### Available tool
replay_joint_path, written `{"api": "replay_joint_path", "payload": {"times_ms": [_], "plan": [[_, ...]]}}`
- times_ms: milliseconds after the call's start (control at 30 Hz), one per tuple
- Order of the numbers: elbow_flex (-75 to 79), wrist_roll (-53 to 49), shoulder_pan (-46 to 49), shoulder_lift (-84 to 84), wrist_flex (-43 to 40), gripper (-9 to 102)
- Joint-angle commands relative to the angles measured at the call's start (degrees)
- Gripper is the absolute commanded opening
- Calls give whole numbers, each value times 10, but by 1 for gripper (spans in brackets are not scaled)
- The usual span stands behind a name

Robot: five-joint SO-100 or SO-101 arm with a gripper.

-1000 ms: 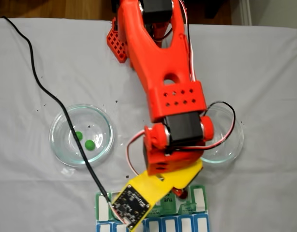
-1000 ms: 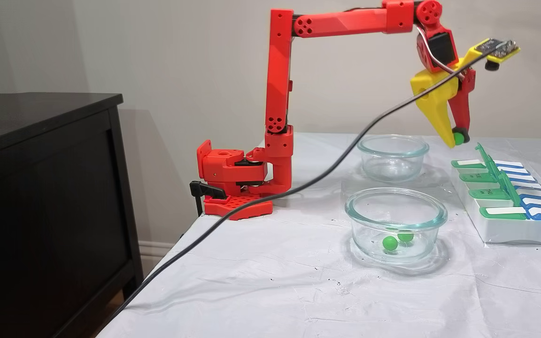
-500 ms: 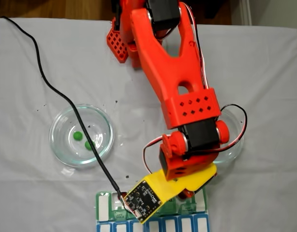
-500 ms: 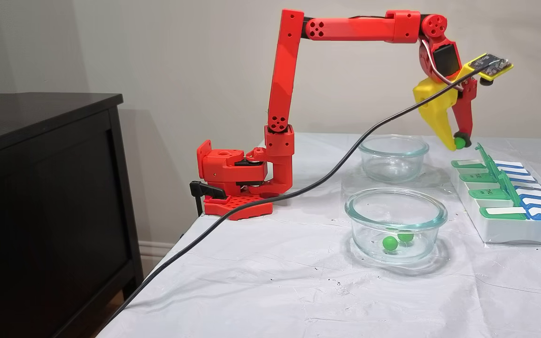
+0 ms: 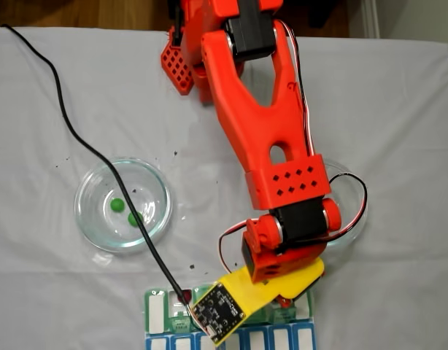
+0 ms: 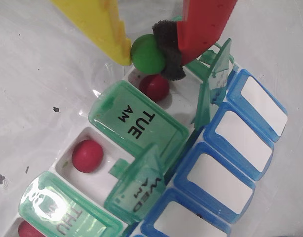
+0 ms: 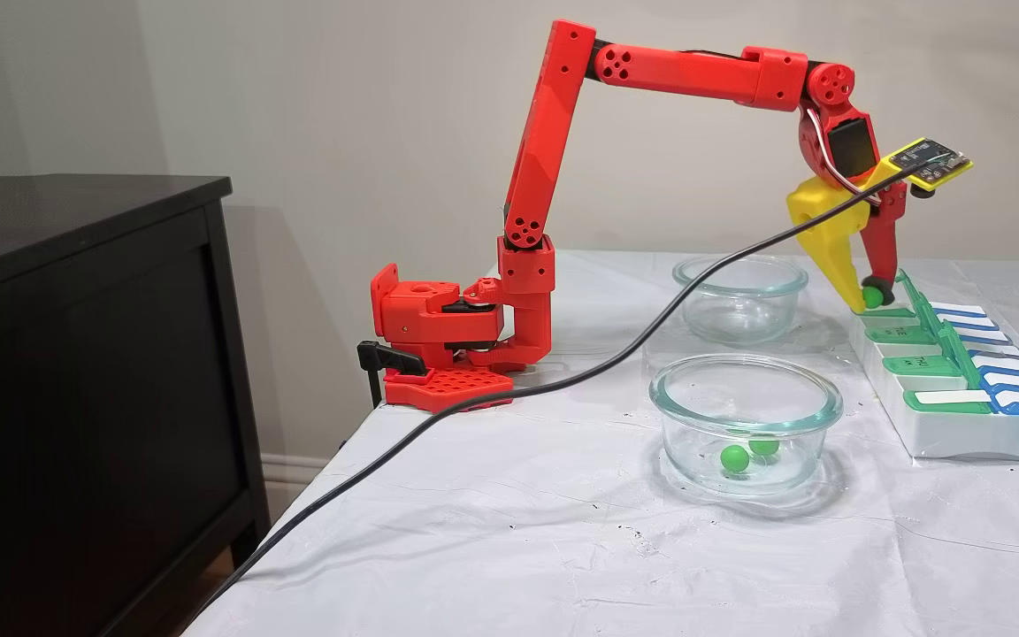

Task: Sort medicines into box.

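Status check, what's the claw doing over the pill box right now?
Claw shut on green ball. Hanging above an open pill organiser compartment holding a red ball. Raised green lid close beside.

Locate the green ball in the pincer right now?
In the wrist view the green ball sits top centre, pinched in the pincer, just above an open compartment holding a red ball.

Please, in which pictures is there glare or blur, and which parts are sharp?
Wrist view: sharp on the small green ball in the end effector; glare on the green translucent THU lid. Side fixed view: crisp, soft reflections on the near clear glass dish. Top-down fixed view: slightly soft, even light.
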State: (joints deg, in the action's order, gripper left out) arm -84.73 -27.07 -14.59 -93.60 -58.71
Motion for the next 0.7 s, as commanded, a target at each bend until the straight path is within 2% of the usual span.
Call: {"api": "replay_joint_path", "payload": {"times_ms": [0,100,433,533,667], "plan": [[46,-15,-3,-31,19,14],[35,-19,-6,-39,23,19],[35,-35,-4,-53,5,21],[54,-51,4,-65,-39,22],[91,-108,18,-71,-133,14]]}}
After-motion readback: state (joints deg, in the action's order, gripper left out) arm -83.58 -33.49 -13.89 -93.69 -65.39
